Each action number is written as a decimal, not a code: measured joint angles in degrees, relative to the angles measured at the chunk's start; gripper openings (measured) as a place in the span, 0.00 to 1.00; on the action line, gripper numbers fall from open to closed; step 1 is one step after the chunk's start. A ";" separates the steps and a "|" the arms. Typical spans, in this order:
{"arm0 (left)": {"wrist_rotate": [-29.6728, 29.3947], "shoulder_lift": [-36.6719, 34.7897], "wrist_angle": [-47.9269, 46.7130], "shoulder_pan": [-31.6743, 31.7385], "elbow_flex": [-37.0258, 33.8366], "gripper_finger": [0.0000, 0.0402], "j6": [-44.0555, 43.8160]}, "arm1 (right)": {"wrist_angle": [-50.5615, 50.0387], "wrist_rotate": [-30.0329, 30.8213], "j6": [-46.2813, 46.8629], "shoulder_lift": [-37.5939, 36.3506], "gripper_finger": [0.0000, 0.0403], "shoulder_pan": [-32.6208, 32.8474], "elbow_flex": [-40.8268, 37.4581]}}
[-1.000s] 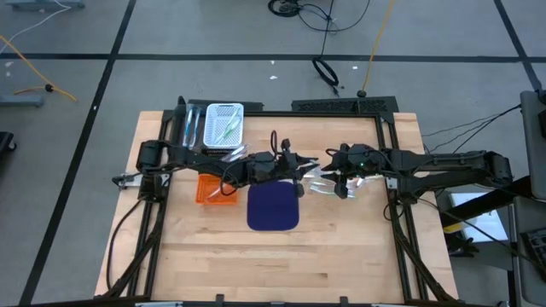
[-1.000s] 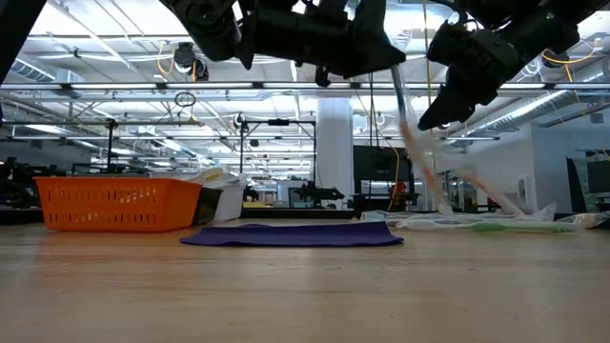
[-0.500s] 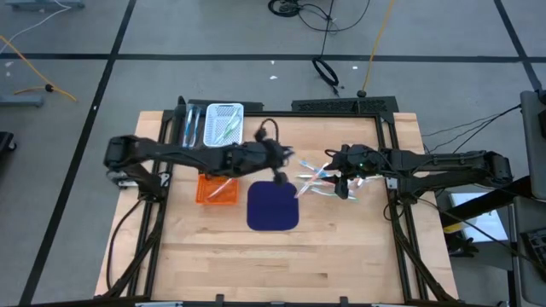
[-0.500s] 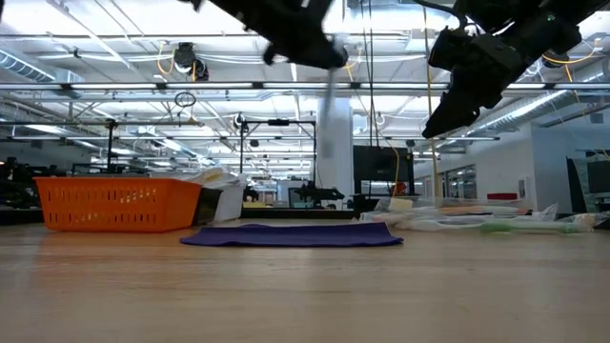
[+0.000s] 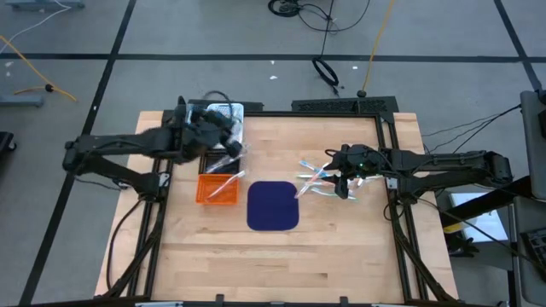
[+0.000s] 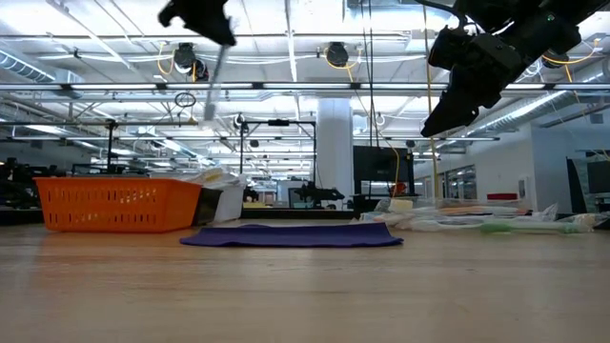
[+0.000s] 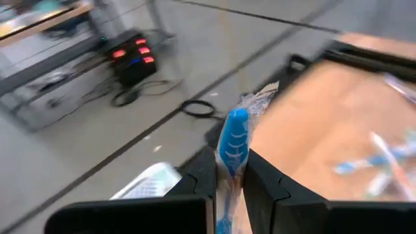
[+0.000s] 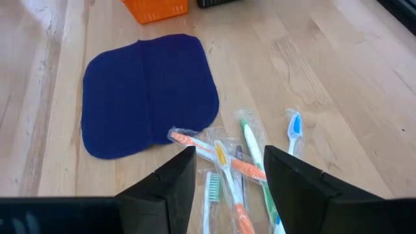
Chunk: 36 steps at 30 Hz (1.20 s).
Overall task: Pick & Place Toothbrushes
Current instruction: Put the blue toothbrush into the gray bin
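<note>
- Progress looks partial: the white basket [image 5: 225, 119] at the table's far left holds some brushes, the orange basket [image 5: 217, 187] in front of it holds at least one, and a loose pile [image 5: 322, 181] lies on the bare wood to the right of the blue mat [image 5: 273, 205].
- The left gripper [image 5: 223, 143] is clamped on a wrapped blue brush [image 7: 231, 146], seen upright between its fingers in the left wrist view. It hangs high over the baskets, near the white one's front edge; which basket it is meant for I cannot tell.
- The right gripper [image 8: 224, 170] hovers over the pile with its jaws spread and nothing between them. Orange, green and blue brushes lie just below it.
- Left to do, by my reading: set down the carried brush, then clear the pile one brush at a time. Several are in it, some crossing, so a good share of the work remains.
</note>
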 joint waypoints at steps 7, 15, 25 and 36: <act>-0.30 -2.66 -12.76 10.20 0.00 0.08 -6.51 | 0.42 0.00 0.00 0.00 0.42 0.00 0.00; 5.09 -2.66 -15.45 24.27 0.00 0.08 -5.02 | 0.39 0.00 0.00 0.00 0.42 0.00 0.00; 17.11 -0.62 -15.42 39.19 -1.66 0.08 -2.08 | 0.37 0.00 0.00 0.00 0.42 0.00 0.00; 24.37 4.49 -15.28 48.14 -3.39 0.08 -0.02 | 0.37 0.00 0.00 0.00 0.42 0.00 0.00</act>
